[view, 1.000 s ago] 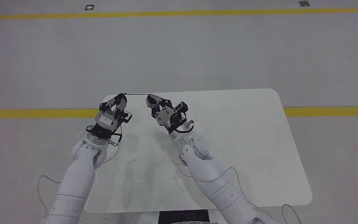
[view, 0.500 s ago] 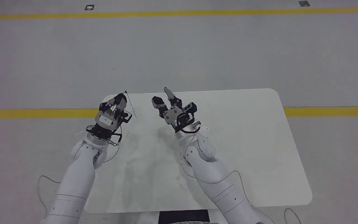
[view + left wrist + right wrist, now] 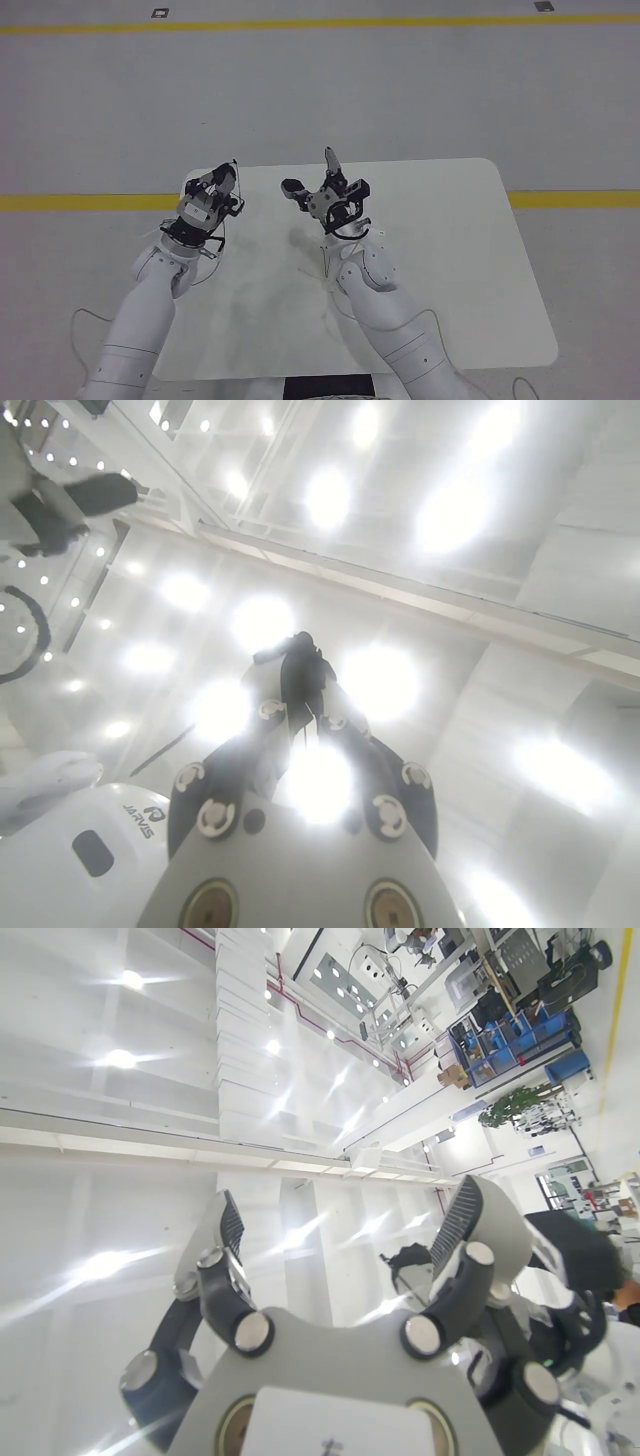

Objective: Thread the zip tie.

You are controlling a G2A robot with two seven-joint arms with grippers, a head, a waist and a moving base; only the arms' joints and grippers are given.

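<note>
- Zip tie (image 3: pixel 235 164) is pinched at one end by left gripper (image 3: pixel 226 176) above the table's far left corner. The thin strand is seen hanging down from the closed fingertips, clear of the table (image 3: pixel 450 250).
- One second earlier it is stretched level between both grippers. Now it is held by the left one alone and is swung from level to hanging down.
- Right gripper (image 3: pixel 312 172) is spread wide and drawn off toward the table middle. Nothing is held between its ribbed pads (image 3: pixel 452 1223), as is confirmed in the right wrist view.
- Left fingers are kept clamped on the tie across all three top views, and the left arm is shifted only slightly.
- Judgement: the two-handed pull is ended. Whether the tail is passed through the head cannot be told, as the strand is too thin. If it is not threaded, a regrasp of the free end by the right gripper is called for.
- Writing: a logo with short lettering is seen on the white arm shell (image 3: pixel 137 817) in the left wrist view and is not transcribed. No print is made out on tie or table.
</note>
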